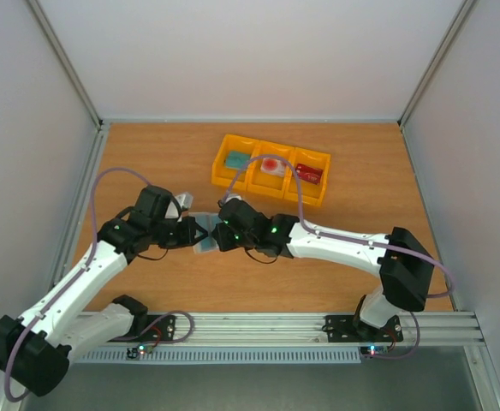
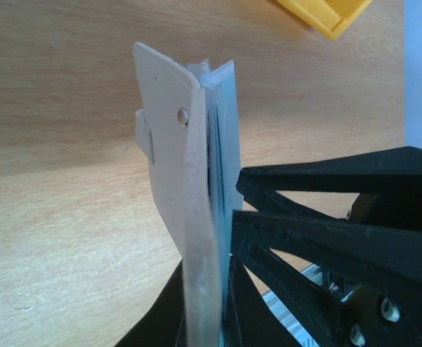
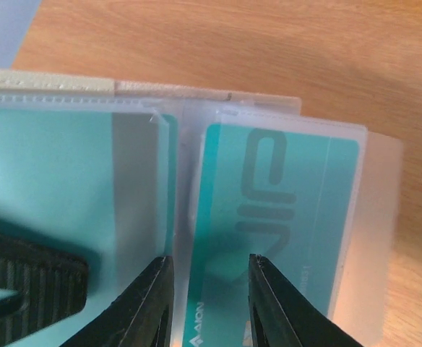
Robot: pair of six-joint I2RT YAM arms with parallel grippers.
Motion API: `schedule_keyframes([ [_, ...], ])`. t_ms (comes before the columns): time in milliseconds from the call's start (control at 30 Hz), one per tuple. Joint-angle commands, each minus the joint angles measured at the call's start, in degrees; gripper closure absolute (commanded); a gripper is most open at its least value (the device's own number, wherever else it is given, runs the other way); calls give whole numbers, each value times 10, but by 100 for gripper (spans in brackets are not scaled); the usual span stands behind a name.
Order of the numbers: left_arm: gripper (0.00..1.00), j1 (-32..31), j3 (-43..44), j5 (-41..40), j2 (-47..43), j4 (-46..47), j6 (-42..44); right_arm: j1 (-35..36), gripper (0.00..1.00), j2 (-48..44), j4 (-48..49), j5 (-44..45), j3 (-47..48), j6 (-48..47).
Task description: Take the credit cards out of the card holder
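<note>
Top view: both arms meet at centre frame, just below the middle of the tabletop (image 1: 147,154). The card holder (image 1: 205,241) sits between the two arm tips, stood on edge off the wood. L fingers (image 1: 196,231) come in from the left and R fingers (image 1: 220,233) from the right, tips nearly meeting.

L wrist view: holder runs up the centre of frame, edge-on. Its cream outer flap bows toward the left, w/ a small strap tab (image 2: 144,134) and a round hole near the top. Grey-blue sleeves are just right of the flap. L fingers are clenched on the holder's lower end at bottom centre. The black frame of the other arm fills lower right.

R wrist view: translucent sleeves fill the frame. A teal card (image 3: 283,217) w/ darker lettering sits inside the right-hand sleeve, and more teal shows through the sleeve at left. R fingers stand apart at bottom centre, tips in front of the sleeve at the card's left edge. Can't tell if they touch it.

Yellow tray (image 1: 258,190) lies above centre in top view, well apart from the holder. It has 3 compartments: teal-green card (image 1: 235,159) left, red-and-white card (image 1: 273,166) mid, dark red card (image 1: 309,174) right.
</note>
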Motion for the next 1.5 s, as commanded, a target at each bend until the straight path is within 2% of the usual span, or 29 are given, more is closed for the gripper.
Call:
schedule_keyframes([
  [0, 100, -4, -4, 56, -14, 88, -15, 4, 69, 37, -37, 47, 39, -20],
  [267, 100, -4, -5, 62, -13, 93, -14, 17, 67, 73, -91, 115, 89, -60],
  [433, 100, -4, -8, 62, -11, 95, -16, 19, 66, 80, -90, 101, 99, -65],
  [500, 100, -4, -11, 68, -12, 99, -16, 19, 63, 69, -50, 57, 85, -81],
  [567, 100, -4, -16, 86, -14, 114, -14, 8, 59, 44, 45, -40, 26, -94],
  [633, 100, -4, -20, 111, -17, 133, -12, -18, 55, 25, 142, -148, -32, -62],
  [667, 100, -4, -22, 124, -20, 146, -12, -27, 55, 19, 172, -172, -50, -47],
  [833, 100, -4, -45, 189, -44, 246, -23, -32, 54, 12, 221, -242, -61, -62],
  [1067, 100, -4, -89, 299, -63, 417, -69, -39, 40, -22, 256, -284, -87, -64],
  [1200, 100, -4, -88, 316, -70, 420, -44, -60, 37, -85, 285, -283, -142, -47],
  [1267, 100, -4, -86, 306, -73, 385, -23, -59, 38, -104, 245, -259, -137, -64],
  [1333, 100, -3, -83, 294, -73, 365, -11, -54, 42, -107, 160, -221, -114, -77],
  [1467, 100, -4, -78, 288, -74, 364, -8, -32, 52, -95, 17, -89, -57, -87],
])
